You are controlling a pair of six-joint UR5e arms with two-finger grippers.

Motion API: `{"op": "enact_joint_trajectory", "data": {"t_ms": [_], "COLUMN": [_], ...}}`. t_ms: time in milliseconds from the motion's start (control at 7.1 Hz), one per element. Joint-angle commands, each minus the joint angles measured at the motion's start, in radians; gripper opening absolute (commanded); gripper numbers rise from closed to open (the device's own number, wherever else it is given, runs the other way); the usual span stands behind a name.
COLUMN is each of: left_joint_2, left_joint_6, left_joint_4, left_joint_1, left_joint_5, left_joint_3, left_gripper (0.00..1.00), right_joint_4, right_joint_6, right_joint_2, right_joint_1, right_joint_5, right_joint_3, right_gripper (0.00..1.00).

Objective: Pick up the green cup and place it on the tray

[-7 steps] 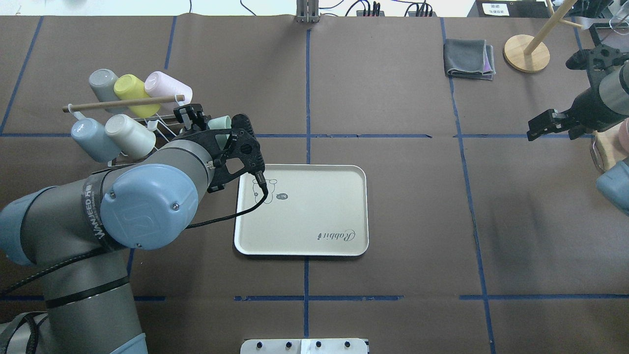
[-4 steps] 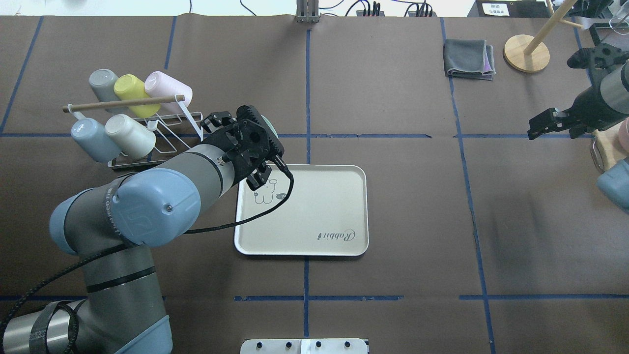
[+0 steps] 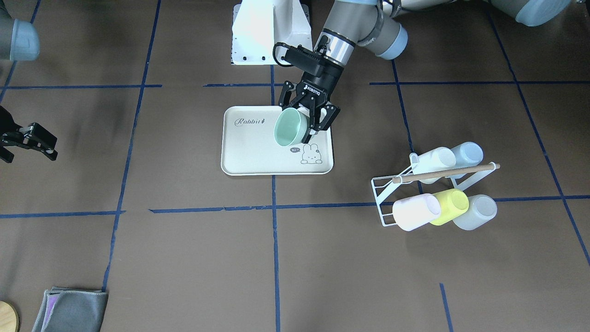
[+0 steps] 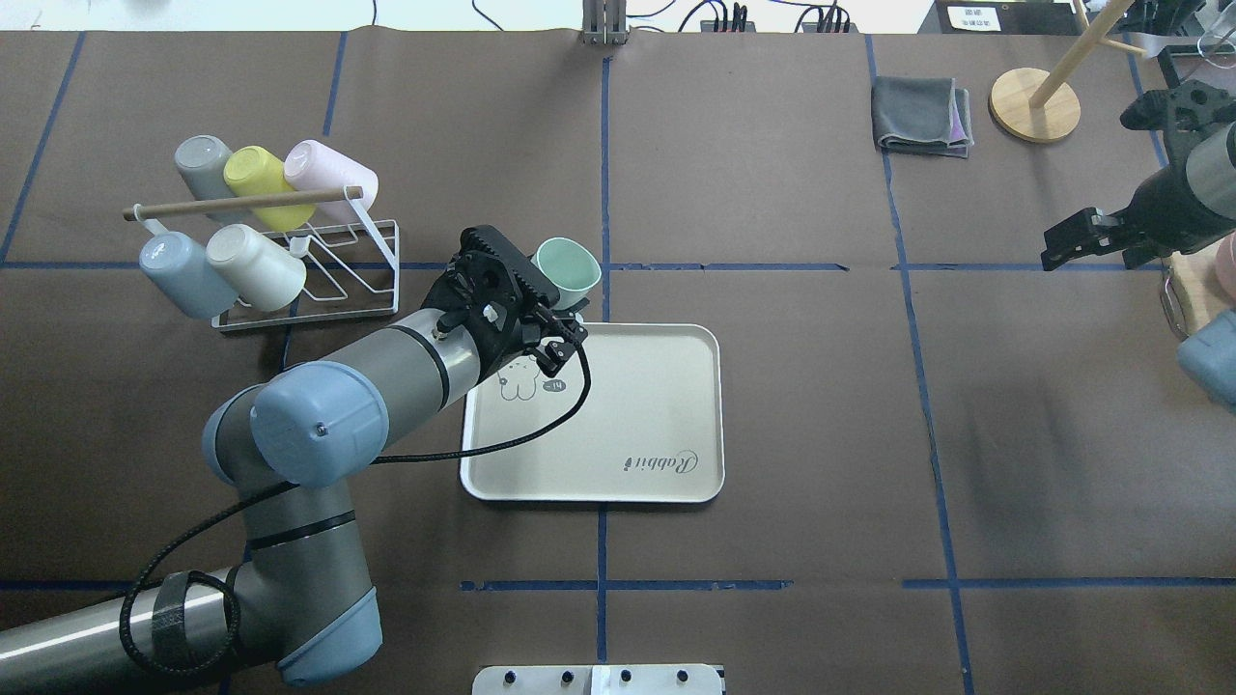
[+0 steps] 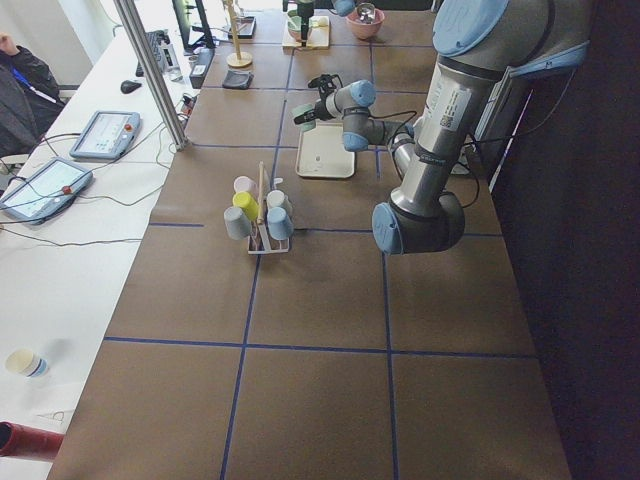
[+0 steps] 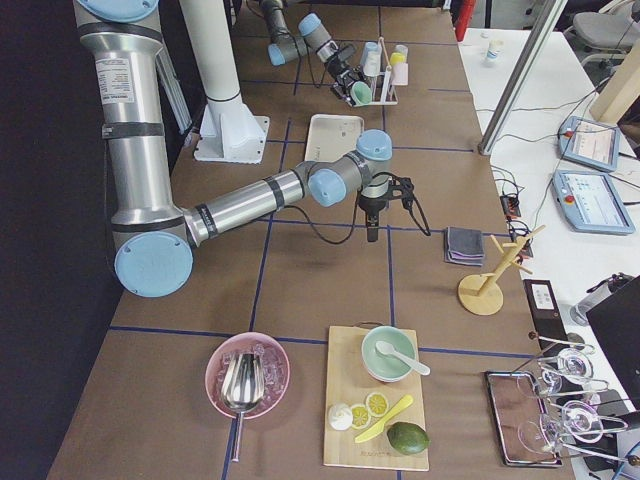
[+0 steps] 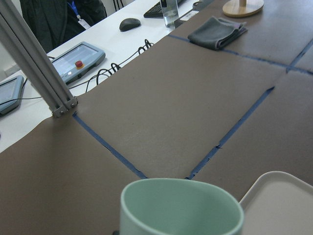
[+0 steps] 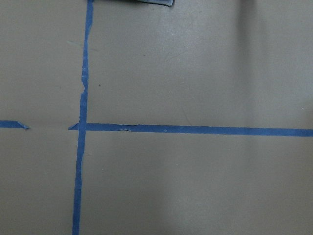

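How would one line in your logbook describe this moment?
left claw: gripping green cup | green cup: tilted, hovering above tray near its bunny drawing | right claw: off to the side, empty

Between the fingers of the left gripper (image 3: 302,121), the green cup (image 3: 286,129) reads as smooth, matt plastic. We note the gripper body as black and matt; plastic or coated metal cannot be told. Under the gripper, the tray (image 3: 249,159) is smooth cream with a faint sheen. The table (image 3: 184,258) below carries a matt brown, paper-like cover marked with blue tape (image 3: 275,258). Off to the gripper's side, the rack (image 4: 328,280) is white coated wire with a bare wooden rod (image 4: 241,203). Well apart from the gripper, a folded grey cloth (image 4: 920,114) looks soft and matt.
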Motion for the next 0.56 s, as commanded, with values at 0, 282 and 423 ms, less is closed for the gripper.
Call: {"op": "enact_joint_trajectory", "data": {"t_ms": [0, 282, 423], "left_joint_2": [-0.001, -0.006, -0.015], "left_joint_6": [-0.062, -0.062, -0.063], "left_joint_4": [-0.239, -0.363, -0.433], "left_joint_1": [0.027, 0.073, 0.106], "left_joint_5": [0.001, 0.008, 0.041], "left_joint_3": [0.124, 0.174, 0.240], "left_gripper": [0.22, 0.23, 0.23], "right_joint_4": [0.000, -0.002, -0.002], "right_joint_6": [0.001, 0.001, 0.000], "right_joint_2": [-0.002, -0.002, -0.003], "right_joint_1": [0.001, 0.001, 0.001], "right_joint_5": [0.000, 0.001, 0.000], "right_joint_3": [-0.002, -0.002, -0.006], "right_gripper": [1.00, 1.00, 1.00]}}
